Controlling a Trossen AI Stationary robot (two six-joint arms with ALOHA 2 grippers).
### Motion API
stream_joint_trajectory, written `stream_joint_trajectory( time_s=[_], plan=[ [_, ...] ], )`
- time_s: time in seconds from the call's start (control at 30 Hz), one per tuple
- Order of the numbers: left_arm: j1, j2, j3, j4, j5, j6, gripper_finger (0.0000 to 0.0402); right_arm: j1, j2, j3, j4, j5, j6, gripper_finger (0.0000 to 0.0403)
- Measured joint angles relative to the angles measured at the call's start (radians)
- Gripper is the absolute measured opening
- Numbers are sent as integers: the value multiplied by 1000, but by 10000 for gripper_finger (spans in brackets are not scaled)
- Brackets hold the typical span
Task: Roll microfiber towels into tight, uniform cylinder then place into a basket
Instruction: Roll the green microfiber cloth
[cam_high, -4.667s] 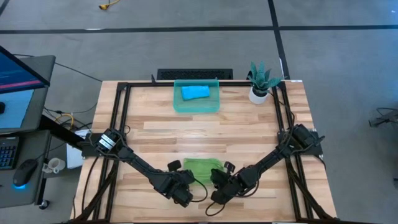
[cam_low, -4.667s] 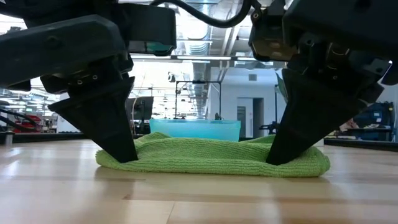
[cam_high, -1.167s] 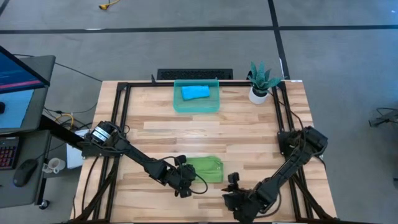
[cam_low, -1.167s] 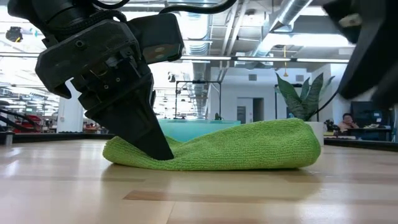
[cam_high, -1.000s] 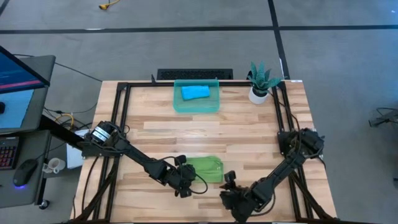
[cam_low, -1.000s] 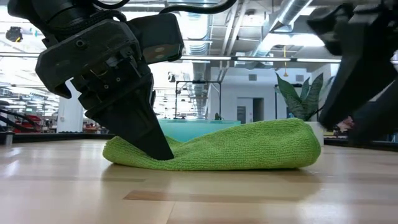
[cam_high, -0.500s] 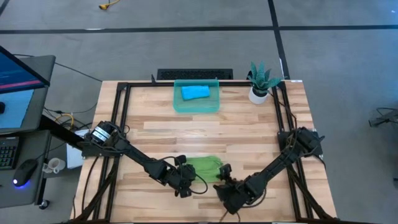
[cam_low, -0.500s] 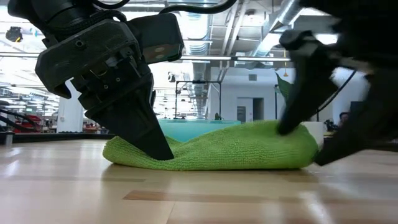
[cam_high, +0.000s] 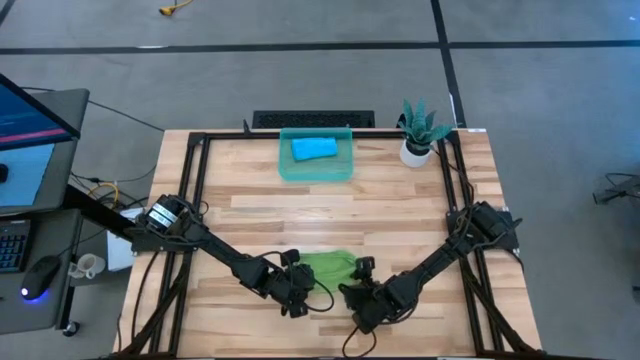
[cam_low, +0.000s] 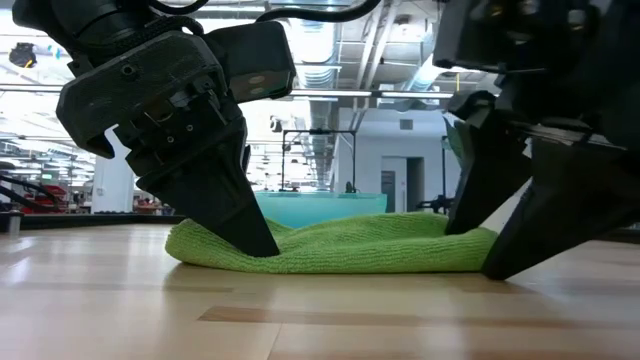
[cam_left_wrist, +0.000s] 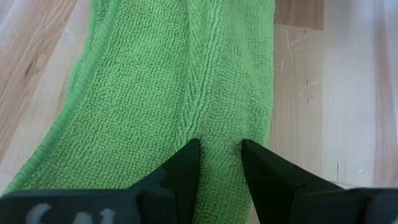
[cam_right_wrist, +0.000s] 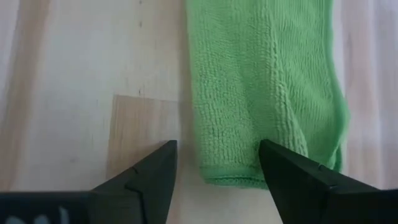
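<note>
The lime-green towel (cam_high: 326, 268) lies folded into a thick strip on the wood near the table's front edge, also low and wide in the low view (cam_low: 340, 245). My left gripper (cam_high: 303, 284) is part open on its left end. My right gripper (cam_high: 351, 284) stands open at its right end, one finger over the cloth and one over bare wood beside it (cam_right_wrist: 217, 158). The sky-blue towel (cam_high: 314, 149) lies inside the teal basket (cam_high: 286, 166) at the table's far edge. My left gripper has a raised ridge of the cloth (cam_left_wrist: 216, 138) between its two fingers at the towel's left end. It comes slanting down from the near left. The towel lies on the table, with creases running toward that gripper. My right gripper has one fingertip (cam_right_wrist: 283, 165) on top of the towel's right end, slanting down from the near right. The cloth lies lower there (cam_low: 455, 228). The other fingertip (cam_right_wrist: 155, 168) is over bare wood beside the towel's edge.
A white pot with a green plant (cam_high: 416, 148) stands at the far right corner. A black frame (cam_high: 195, 190) runs along the table's sides. Bare wood lies between the green towel and the basket. A monitor and keyboard stand off the table's left side.
My right gripper has come from the near right toward the towel's right end, sinking and turning as it went. The towel's right end, which bulged up before, now lies flatter under the finger. The towel's left end has stayed in place.
</note>
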Motion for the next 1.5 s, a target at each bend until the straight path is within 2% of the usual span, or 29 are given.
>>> stream_joint_trajectory(
  time_s=[0.17,0.53,0.87,1.07,1.2,1.33,1.5],
  plan=[
    [0,0,0,0,0,1,118,-36,-2,0,-3,-78,62,234],
    [-15,-4,-1,-1,-18,124,118,-113,-3,0,-3,-235,75,136],
    [-55,-20,-3,-15,-74,223,118,-138,-6,-2,18,-281,74,16],
    [-91,-47,2,-79,-154,280,118,-139,-6,-2,18,-288,90,25],
    [-131,-60,49,-200,-232,308,118,-142,-6,-2,17,-295,93,15],
    [-181,-60,104,-290,-255,330,118,-145,-6,-1,17,-301,93,9],
    [-231,-61,110,-286,-262,360,118,-147,-6,-1,19,-307,101,23]
  ],
)
